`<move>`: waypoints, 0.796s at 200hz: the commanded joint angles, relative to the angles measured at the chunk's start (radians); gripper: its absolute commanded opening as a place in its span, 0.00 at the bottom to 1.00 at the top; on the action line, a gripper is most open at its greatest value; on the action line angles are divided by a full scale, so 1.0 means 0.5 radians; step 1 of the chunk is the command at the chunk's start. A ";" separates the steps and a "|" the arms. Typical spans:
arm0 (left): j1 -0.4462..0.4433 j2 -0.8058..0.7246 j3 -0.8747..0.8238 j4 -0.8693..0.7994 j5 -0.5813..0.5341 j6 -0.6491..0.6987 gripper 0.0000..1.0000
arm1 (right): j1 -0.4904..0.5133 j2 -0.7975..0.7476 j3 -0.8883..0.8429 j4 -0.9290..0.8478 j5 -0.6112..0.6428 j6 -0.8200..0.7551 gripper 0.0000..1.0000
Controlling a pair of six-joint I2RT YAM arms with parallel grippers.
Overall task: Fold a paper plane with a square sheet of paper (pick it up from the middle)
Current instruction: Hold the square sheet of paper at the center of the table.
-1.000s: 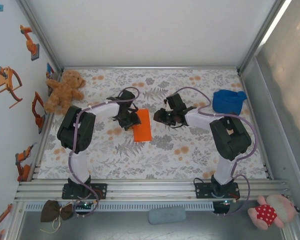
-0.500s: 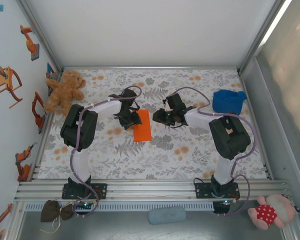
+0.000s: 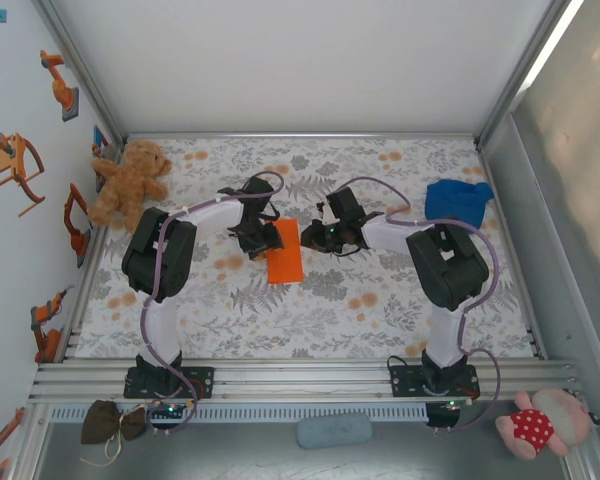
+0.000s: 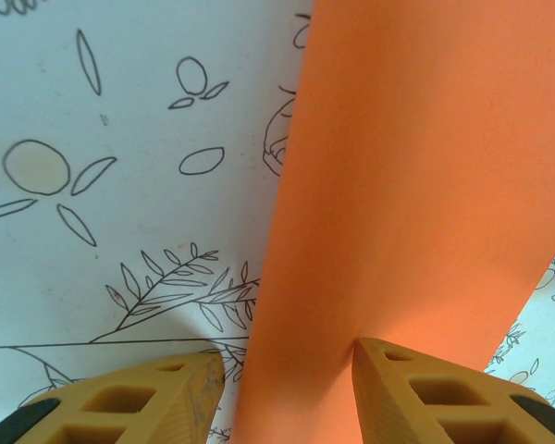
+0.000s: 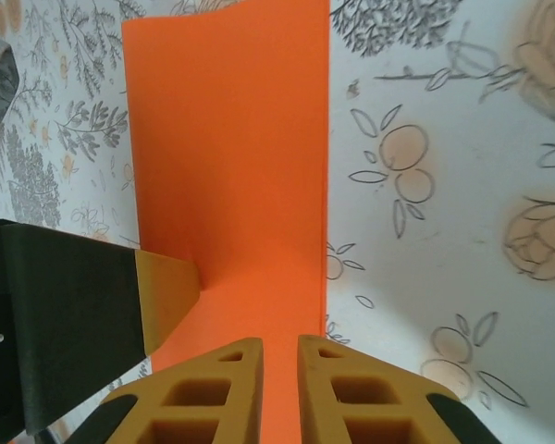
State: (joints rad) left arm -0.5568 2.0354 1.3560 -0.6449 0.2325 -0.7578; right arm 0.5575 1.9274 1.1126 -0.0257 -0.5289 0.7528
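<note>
Orange sheet of paper (image 3: 285, 250), folded narrow, lies mid-way across the surface (image 3: 310, 300), the left tool (image 4: 287, 379) spread astride its left edge, the right tool (image 5: 280, 370) pressed almost together over its right edge, probably flattening the crease.

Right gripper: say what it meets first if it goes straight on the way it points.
The square sheet of paper, folded, lies directly ahead of the right gripper, its near edge at the fingertips. A finger of the left gripper stands left of that line. Depth is unclear.
</note>
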 commanded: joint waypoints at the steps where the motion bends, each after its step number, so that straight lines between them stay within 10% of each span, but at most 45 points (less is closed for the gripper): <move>1: -0.092 0.522 -0.222 0.233 -0.002 0.074 0.45 | 0.020 0.067 0.093 0.090 -0.123 0.060 0.14; 159: -0.092 0.571 -0.221 0.226 0.008 0.068 0.47 | 0.030 0.234 0.176 0.097 -0.191 0.083 0.09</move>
State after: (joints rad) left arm -0.5568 2.0407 1.3617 -0.6502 0.2367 -0.7486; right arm 0.5655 2.0289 1.1736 0.0132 -0.5964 0.7883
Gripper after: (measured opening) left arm 0.474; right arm 0.090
